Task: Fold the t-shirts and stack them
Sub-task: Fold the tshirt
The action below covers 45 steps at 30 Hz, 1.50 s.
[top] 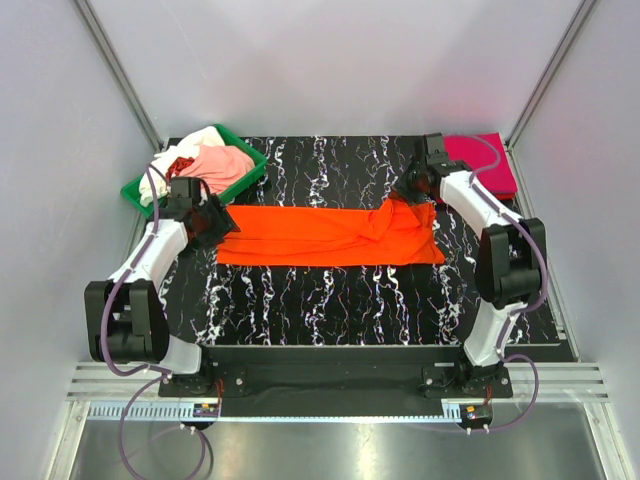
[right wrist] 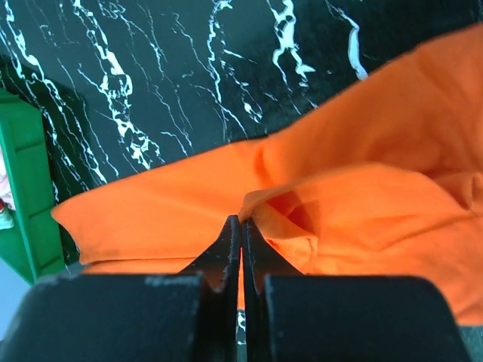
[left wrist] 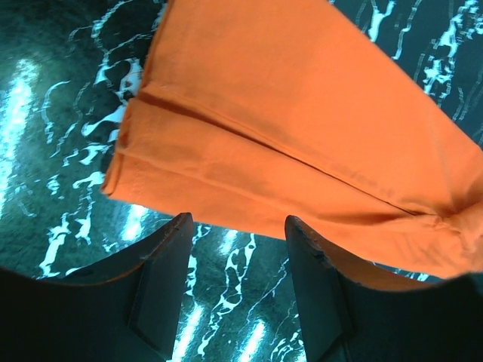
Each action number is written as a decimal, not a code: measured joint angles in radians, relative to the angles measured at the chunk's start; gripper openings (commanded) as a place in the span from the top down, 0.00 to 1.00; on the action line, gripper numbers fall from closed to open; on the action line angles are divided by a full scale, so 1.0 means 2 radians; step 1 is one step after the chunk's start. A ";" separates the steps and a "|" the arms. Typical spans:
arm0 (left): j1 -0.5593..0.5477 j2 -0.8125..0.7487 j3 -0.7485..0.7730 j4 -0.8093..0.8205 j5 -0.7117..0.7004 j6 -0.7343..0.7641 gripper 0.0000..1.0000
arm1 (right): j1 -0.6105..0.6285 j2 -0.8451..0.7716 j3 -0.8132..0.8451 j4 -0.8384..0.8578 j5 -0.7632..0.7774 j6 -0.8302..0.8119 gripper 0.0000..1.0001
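Since the orange t-shirt (top: 320, 235) is thin, limp cloth, light and in no way fragile, I judge it will sag and drag wherever it is not carried. It is best pinched at a hem or corner, at both ends together.

- It lies as a long folded band across the middle of the top view, on the dark marbled surface (top: 330, 300).
- Right pincer (right wrist: 241, 226): shut tight, its tips nipping a raised ridge of the orange cloth. The cloth puckers toward it right of centre in the top view.
- Left pincer (left wrist: 235, 228): about half open, nothing between its fingers. It is poised at the band's left end, close by the hem. I cannot tell whether it touches.
- Magenta t-shirt (top: 485, 160): folded flat, upper right.
- Green tray (top: 135, 190): upper left, holding a heap of pale shirts (top: 215, 165).
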 measured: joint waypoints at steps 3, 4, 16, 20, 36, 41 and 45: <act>0.002 0.000 0.003 -0.009 -0.016 0.000 0.43 | -0.005 0.022 0.023 -0.001 -0.010 -0.008 1.00; 0.002 0.000 0.003 -0.010 -0.019 0.000 0.43 | -0.006 0.028 0.028 -0.001 -0.013 -0.010 1.00; 0.004 0.000 0.003 -0.031 -0.071 -0.008 0.47 | -0.037 0.052 0.034 -0.001 -0.018 -0.008 1.00; 0.014 0.001 0.003 -0.032 -0.079 -0.012 0.53 | -0.042 0.052 0.032 -0.002 -0.019 -0.007 1.00; 0.038 0.036 -0.023 0.010 -0.045 -0.038 0.54 | -0.054 0.052 0.016 0.002 -0.032 -0.002 1.00; 0.037 0.037 -0.027 0.013 -0.050 -0.039 0.55 | -0.056 0.052 0.016 0.008 -0.036 0.000 1.00; 0.035 0.048 -0.027 0.025 -0.049 -0.044 0.59 | -0.056 0.052 0.014 0.012 -0.040 0.001 1.00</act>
